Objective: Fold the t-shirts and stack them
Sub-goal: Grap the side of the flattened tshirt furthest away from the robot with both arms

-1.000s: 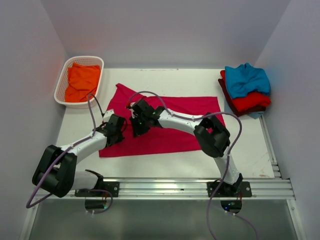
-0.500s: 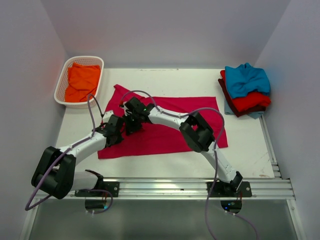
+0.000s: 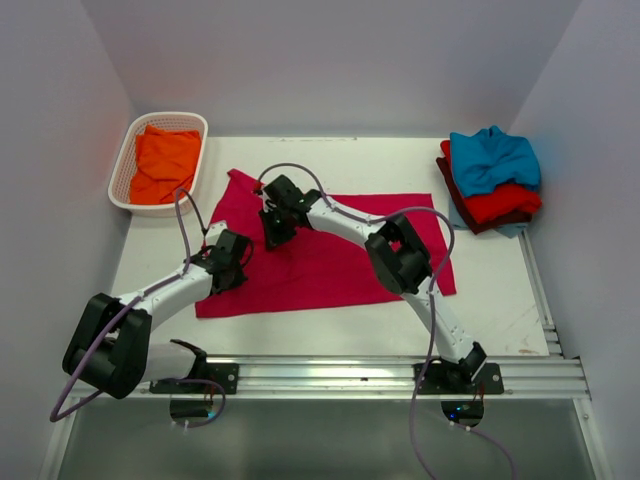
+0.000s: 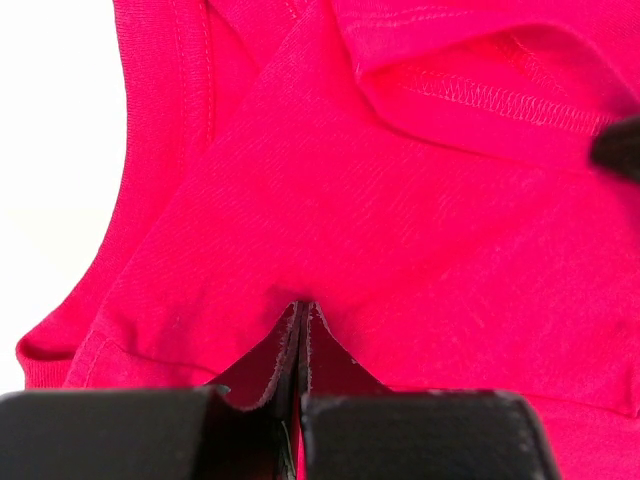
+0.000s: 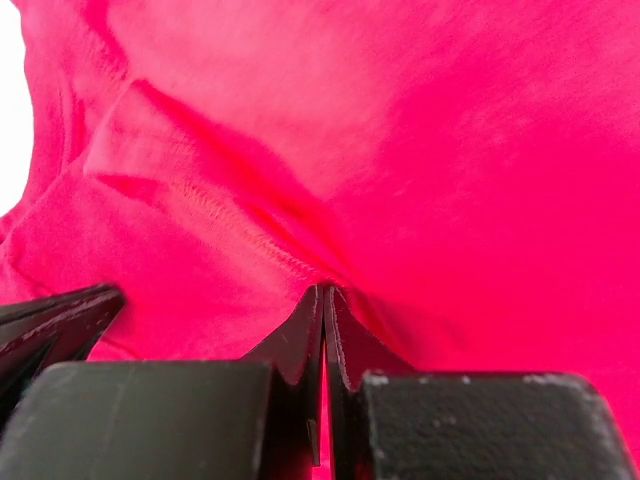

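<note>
The left gripper [image 4: 300, 312] has its black jaws pressed together on a small tented pleat of the crimson-pink t-shirt [image 4: 400, 230], a soft, finely ribbed knit with stitched hems. The right gripper [image 5: 322, 298] likewise pinches a raised ridge of the same cloth, just beside a sewn seam.

In the top view the shirt lies spread as a rough rectangle at the centre of the white table [image 3: 500, 300]. Both grippers are over its left part, near each other. Bare table borders its right and lower edges.

At upper left a white lattice basket [image 3: 122, 170] holds an orange t-shirt [image 3: 165, 165]. At upper right the teal-blue t-shirt [image 3: 492, 158], red t-shirt [image 3: 505, 203] and maroon t-shirt [image 3: 448, 185] lie stacked.
</note>
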`<state>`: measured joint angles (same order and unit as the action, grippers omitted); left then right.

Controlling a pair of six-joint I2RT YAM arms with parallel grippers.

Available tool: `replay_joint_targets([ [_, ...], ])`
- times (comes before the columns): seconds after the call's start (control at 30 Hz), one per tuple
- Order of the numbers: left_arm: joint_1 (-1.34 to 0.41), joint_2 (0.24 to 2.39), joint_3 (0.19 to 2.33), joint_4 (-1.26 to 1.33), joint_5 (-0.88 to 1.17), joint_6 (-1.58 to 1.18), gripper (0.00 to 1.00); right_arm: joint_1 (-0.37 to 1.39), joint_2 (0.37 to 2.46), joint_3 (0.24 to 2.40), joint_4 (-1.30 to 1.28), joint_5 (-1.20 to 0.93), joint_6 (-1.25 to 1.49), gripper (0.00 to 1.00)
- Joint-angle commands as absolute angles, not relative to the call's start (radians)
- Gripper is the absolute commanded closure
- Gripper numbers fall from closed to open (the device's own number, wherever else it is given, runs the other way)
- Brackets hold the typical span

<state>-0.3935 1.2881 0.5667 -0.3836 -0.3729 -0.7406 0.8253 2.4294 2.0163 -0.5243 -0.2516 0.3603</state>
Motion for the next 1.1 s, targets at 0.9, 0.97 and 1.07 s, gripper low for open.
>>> replay_joint_targets([
  [0.9, -0.394, 1.174, 0.587, -0.304, -0.345, -0.684, 1.0, 0.759, 1.901, 1.566, -0.399, 0.253, 0.288, 1.0],
  [0.97, -0.373, 1.201, 0.626, -0.241, -0.281, -0.663, 0.83, 0.723, 1.876, 1.511, -0.422, 0.258, 0.325, 0.97],
  [1.07, -0.292, 1.346, 0.776, -0.186, -0.186, -0.634, 0.6, 0.62, 1.829, 1.421, -0.423, 0.241, 0.354, 0.66],
])
